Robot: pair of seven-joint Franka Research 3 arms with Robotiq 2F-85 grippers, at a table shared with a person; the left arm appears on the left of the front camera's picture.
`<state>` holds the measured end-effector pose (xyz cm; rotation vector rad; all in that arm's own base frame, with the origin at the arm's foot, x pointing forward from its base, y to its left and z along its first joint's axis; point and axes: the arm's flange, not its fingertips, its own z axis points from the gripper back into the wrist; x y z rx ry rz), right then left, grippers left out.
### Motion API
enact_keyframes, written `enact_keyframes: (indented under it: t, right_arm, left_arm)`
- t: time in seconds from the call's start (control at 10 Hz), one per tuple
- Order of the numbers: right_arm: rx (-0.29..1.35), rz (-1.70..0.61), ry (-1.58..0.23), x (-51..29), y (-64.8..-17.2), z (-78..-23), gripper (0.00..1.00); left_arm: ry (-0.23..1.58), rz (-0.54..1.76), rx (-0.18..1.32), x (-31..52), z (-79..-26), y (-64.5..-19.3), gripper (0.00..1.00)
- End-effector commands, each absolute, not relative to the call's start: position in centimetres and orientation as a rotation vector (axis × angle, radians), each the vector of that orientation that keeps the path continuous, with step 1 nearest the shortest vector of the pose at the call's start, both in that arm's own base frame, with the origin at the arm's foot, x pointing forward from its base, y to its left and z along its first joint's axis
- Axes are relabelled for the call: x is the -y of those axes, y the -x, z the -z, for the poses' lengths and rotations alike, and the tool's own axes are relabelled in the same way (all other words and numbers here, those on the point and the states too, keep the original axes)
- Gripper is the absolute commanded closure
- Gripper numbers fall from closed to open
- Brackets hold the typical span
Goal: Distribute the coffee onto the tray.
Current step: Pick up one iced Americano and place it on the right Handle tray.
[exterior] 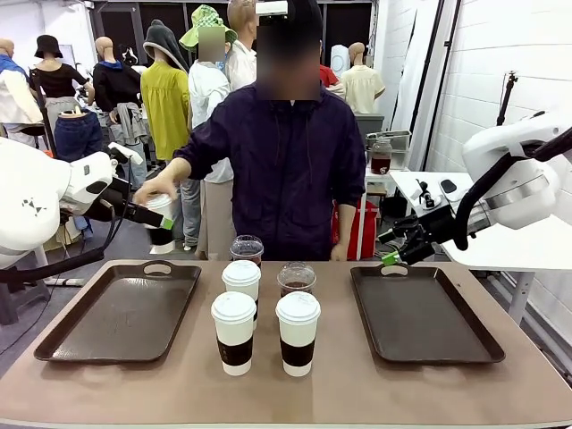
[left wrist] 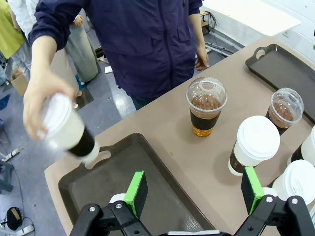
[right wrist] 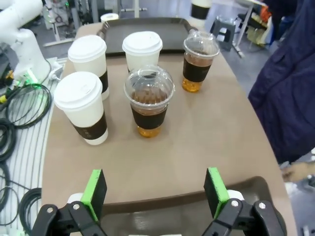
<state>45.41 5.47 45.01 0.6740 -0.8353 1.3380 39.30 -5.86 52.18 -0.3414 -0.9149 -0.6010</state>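
1. A person stood at the far side of the table, one hand [left wrist: 37,105] gripping the lid end of a white paper cup [left wrist: 66,130] with a dark sleeve. The cup was up in the air, by the handled far end of the left tray [left wrist: 98,187].
2. The left gripper [left wrist: 193,191] hung over that tray with its green-padded fingers spread wide and nothing between them. The cup the person held sat off to one side of them, near but not inside the gap.
3. Five more cups stood on the bare table between the two trays.
   - Two lidded paper cups stood side by side at the front [exterior: 234,332] [exterior: 298,332], with a third [exterior: 241,279] just behind the left one.
   - Two clear dome-lidded cups of brown drink stood further back, one [exterior: 247,248] nearest the person and one [exterior: 296,279] behind the front right cup.
4. The right tray [exterior: 420,317] lay bare.
5. The right gripper [right wrist: 155,189] hovered at that tray's far inner corner, fingers wide apart and holding nothing, pointed toward the cluster of cups.
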Motion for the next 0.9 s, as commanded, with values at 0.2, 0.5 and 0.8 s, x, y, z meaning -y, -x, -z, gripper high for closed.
enact_keyframes:
  t: [0.2, 0.5, 0.8]
  right_arm:
    - [0.930, -1.335, -0.788, -5.1, -47.8, -41.6, 0.00]
    - [0.963, -1.331, -0.885, -5.5, -48.7, -37.5, 0.00]
    - [1.024, -1.301, -0.937, -6.4, -49.6, -33.6, 0.00]
  left_arm:
    - [0.343, 0.601, 0.910, 5.8, -52.2, -39.3, 0.00]
    - [0.343, 0.601, 0.910, 5.8, -52.2, -39.3, 0.00]
    - [0.343, 0.601, 0.910, 5.8, -52.2, -39.3, 0.00]
